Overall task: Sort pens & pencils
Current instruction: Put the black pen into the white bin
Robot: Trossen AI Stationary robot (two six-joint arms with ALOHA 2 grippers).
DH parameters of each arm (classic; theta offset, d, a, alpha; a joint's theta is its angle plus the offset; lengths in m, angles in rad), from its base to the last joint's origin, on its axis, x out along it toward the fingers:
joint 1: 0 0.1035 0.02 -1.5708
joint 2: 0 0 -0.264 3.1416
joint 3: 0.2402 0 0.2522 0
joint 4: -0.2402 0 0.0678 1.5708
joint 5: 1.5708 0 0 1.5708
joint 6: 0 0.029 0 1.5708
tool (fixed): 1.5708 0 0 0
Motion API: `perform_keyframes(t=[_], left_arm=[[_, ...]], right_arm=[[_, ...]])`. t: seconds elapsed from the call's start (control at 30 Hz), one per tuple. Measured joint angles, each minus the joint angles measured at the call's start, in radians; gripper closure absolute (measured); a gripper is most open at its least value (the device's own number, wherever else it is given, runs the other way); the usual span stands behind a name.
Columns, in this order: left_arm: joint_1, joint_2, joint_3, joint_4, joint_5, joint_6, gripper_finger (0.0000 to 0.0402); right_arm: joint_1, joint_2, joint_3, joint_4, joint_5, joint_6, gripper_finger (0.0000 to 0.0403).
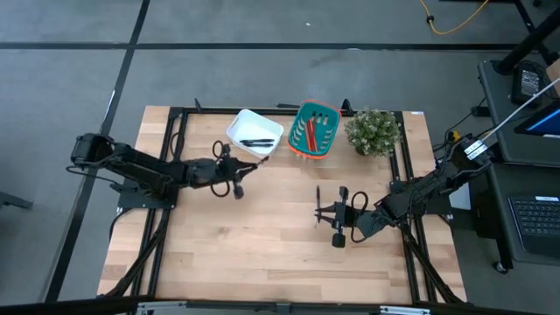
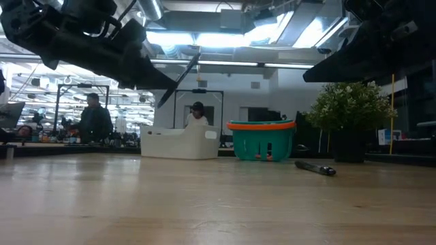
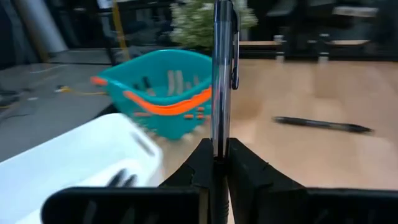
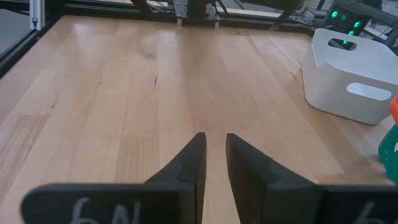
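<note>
Left hand (image 3: 216, 163): shut tight on one black pen (image 3: 222, 74), up in the air just beside the white bin (image 1: 255, 133), at its near corner
Held pen: stands straight up out of the fingers (image 3: 196, 168) in the left wrist view, clip near the far end; slants up from the hand in the low view
Right hand (image 4: 213, 162): well up over bare wood on the right side of the table (image 1: 262, 236), fingers a small way apart, nothing between them
Loose pen (image 1: 318, 204): flat on the table, alone, just beside the right hand and well apart from the bins; also seen lying on the wood in the low view
White bin: at the back of the table, two black pens (image 1: 256, 143) inside
Teal basket (image 1: 313, 130): just right of the white bin, orange rim, red and orange pencils (image 1: 309, 131) inside
Plant (image 1: 374, 131): small green bush in a pot, just right of the basket
People (image 2: 94, 121): two, far off in the room behind the table
</note>
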Motion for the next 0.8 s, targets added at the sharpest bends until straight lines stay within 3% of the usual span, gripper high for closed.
perform_keyframes(t=[0.23,0.8], left_arm=[[0.060,0.000,0.000,0.000,-0.110,0.001,0.0383],[0.272,0.002,0.000,-0.010,-0.102,0.030,0.0383]], right_arm=[[0.000,0.000,0.000,0.000,0.000,-0.002,0.0338],[0.000,0.000,0.000,-0.001,0.000,-0.009,0.0338]])
